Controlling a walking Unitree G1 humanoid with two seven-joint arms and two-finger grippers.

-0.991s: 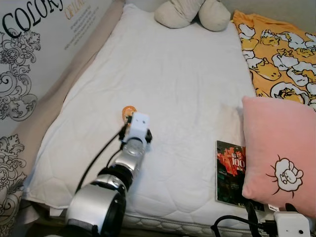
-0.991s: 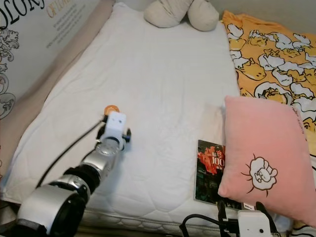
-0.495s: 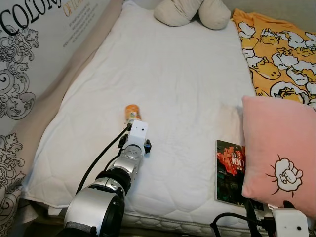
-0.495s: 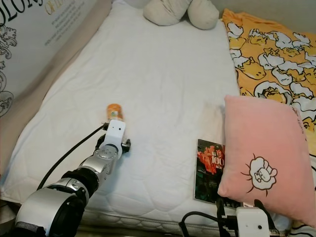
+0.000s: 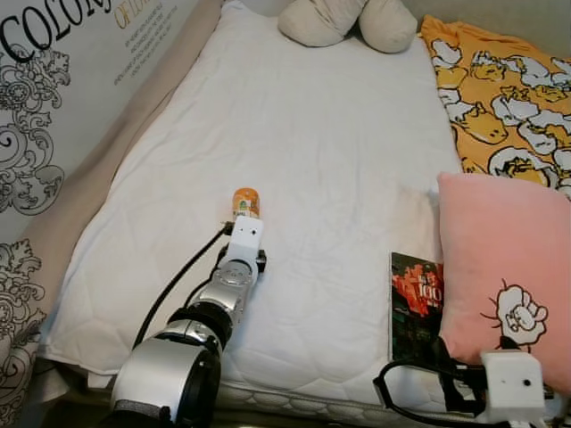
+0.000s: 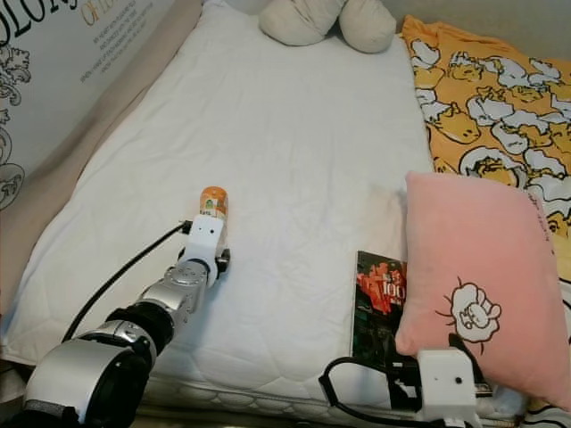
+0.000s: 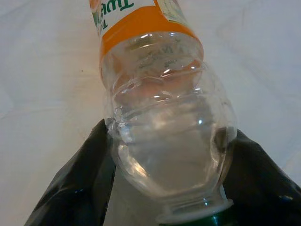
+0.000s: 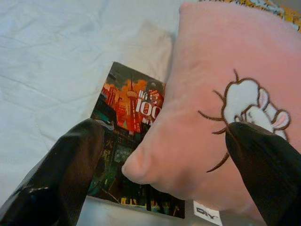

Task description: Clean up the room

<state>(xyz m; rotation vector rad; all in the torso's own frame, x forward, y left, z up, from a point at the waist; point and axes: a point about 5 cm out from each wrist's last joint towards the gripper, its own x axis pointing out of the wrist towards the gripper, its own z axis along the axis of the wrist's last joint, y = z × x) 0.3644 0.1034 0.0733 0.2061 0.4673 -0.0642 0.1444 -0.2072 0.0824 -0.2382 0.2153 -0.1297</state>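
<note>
In the left eye view, the left arm reached out over the white mattress (image 5: 312,134) of the bed, and its left end effector (image 5: 244,214) met a clear plastic bottle (image 5: 244,201) with an orange label, which stood out just past the white wrist housing near the middle of the mattress. A black cable ran along that arm. A book (image 5: 414,308) with a red and black cover lay flat near the mattress's near edge, its right side tucked under a pink pillow (image 5: 501,267) embroidered with a small cartoon figure. Beyond the pillow spread a yellow blanket (image 5: 508,98) printed with cartoon characters, and a beige plush toy (image 5: 348,22) sat at the far end of the bed. A patterned wall panel (image 5: 53,98) with lettering ran along the left side.

The right eye view showed the same layout, with the right arm's white housing low at the near edge, just in front of the book and the pillow's corner.

In the left wrist view, the two black fingers (image 7: 75,188) pressed against either side of the bottle near its neck, gripping it, with white bedding behind.

In the right wrist view, the right end effector (image 8: 160,179) was spread wide and held nothing; the pillow's corner and the book's edge lay between its fingers (image 8: 263,169).
</note>
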